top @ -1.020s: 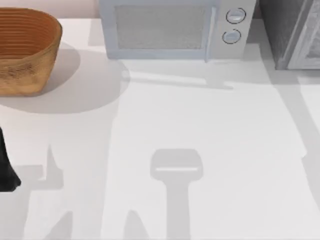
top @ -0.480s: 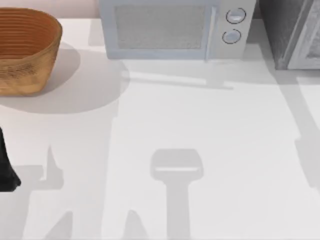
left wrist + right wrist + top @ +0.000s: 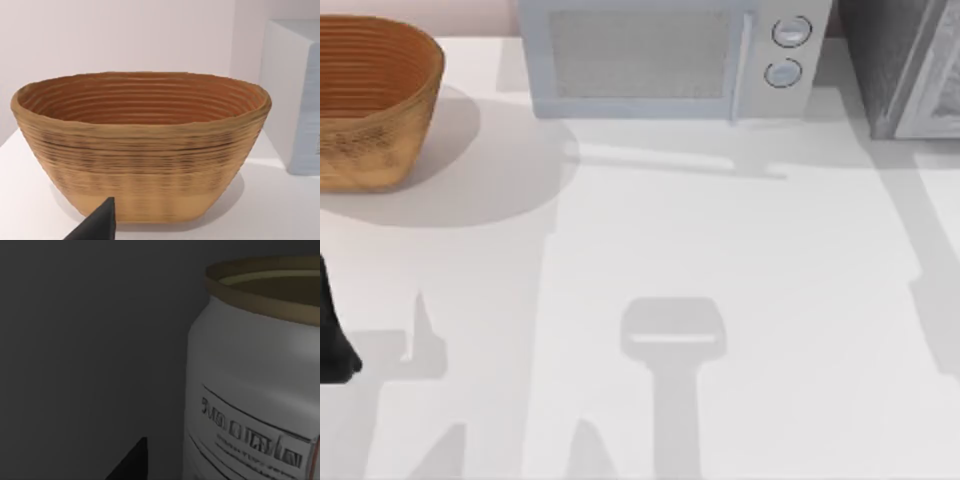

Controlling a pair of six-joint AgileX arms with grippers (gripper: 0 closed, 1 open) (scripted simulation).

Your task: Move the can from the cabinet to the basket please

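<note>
The right tool (image 3: 131,462) shows as one dark fingertip in its wrist view, close beside the can (image 3: 255,375); whether it is wide or narrow cannot be told. The can stands upright in dim light, white with a gold rim, against the dark inside wall of the cabinet (image 3: 90,340). From above, the cabinet (image 3: 905,65) sits at two o'clock on the white table (image 3: 740,250), the microwave (image 3: 670,55) at twelve. The basket (image 3: 370,100) sits at ten o'clock. The left arm (image 3: 332,340) rests at nine o'clock; its tool (image 3: 97,225) faces the basket, its opening unclear.
</note>
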